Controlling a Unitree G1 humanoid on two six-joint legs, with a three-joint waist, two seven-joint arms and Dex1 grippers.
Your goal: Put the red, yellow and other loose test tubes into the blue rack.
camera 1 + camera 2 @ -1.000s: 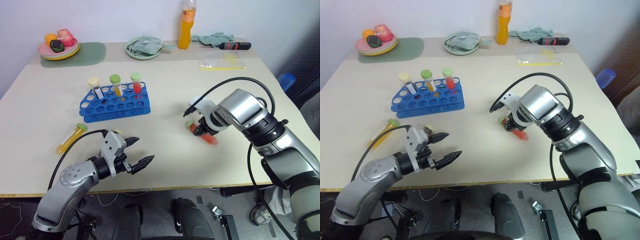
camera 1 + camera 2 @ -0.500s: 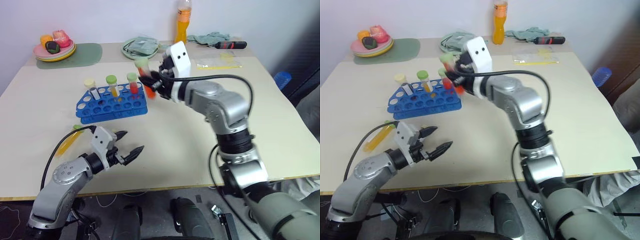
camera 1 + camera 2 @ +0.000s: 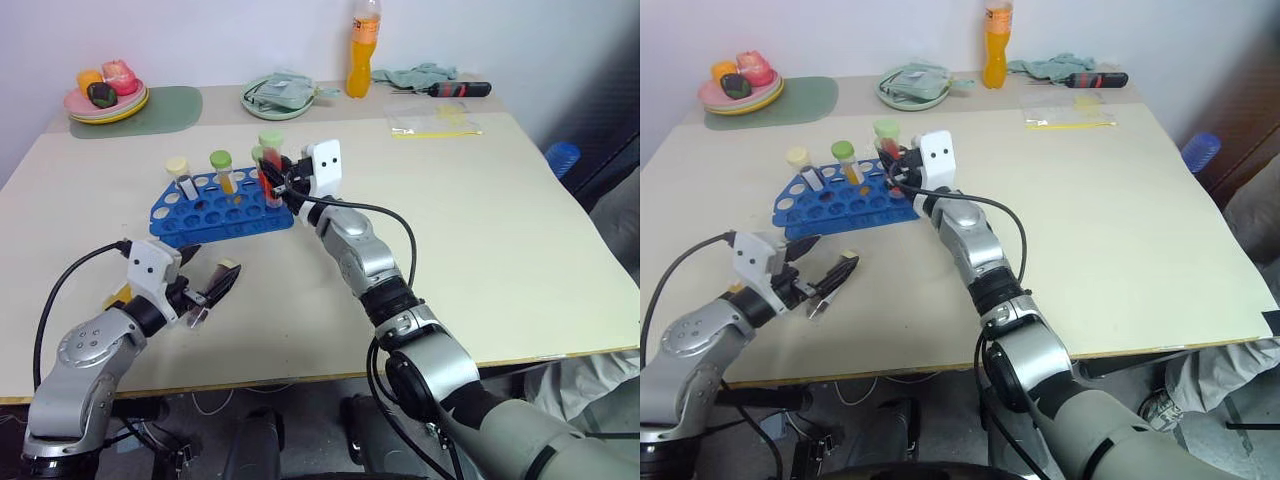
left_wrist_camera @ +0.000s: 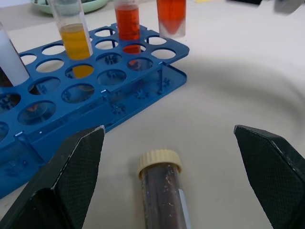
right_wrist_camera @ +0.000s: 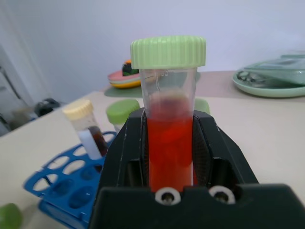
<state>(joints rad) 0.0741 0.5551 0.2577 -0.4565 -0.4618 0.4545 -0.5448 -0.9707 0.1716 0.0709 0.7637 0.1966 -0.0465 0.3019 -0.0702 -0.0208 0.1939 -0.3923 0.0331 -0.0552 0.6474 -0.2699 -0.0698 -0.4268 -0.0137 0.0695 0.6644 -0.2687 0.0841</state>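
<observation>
The blue rack (image 3: pixel 222 208) stands at the table's left middle. It holds a cream-capped tube (image 3: pixel 180 170), a green-capped yellow tube (image 3: pixel 222 165) and a red tube (image 4: pixel 127 21). My right gripper (image 3: pixel 274 186) is shut on a red tube with a green cap (image 5: pixel 169 138), held upright just over the rack's right end. Nearer the front edge my left gripper (image 4: pixel 167 129) is open. A dark tube with a cream cap (image 4: pixel 162 191) lies on the table between its fingers, apart from both. A yellow tube (image 3: pixel 118 295) lies partly hidden behind the left wrist.
Along the back edge are a plate of toy food (image 3: pixel 105 98) on a green mat, a plate with a cloth (image 3: pixel 280 95), an orange bottle (image 3: pixel 363 55), a screwdriver (image 3: pixel 462 89) and a clear bag (image 3: pixel 432 120).
My right arm swung left from the table's middle right to the rack, lifting the red tube with it. The open left gripper moved left, so the dark tube now lies between its fingers.
</observation>
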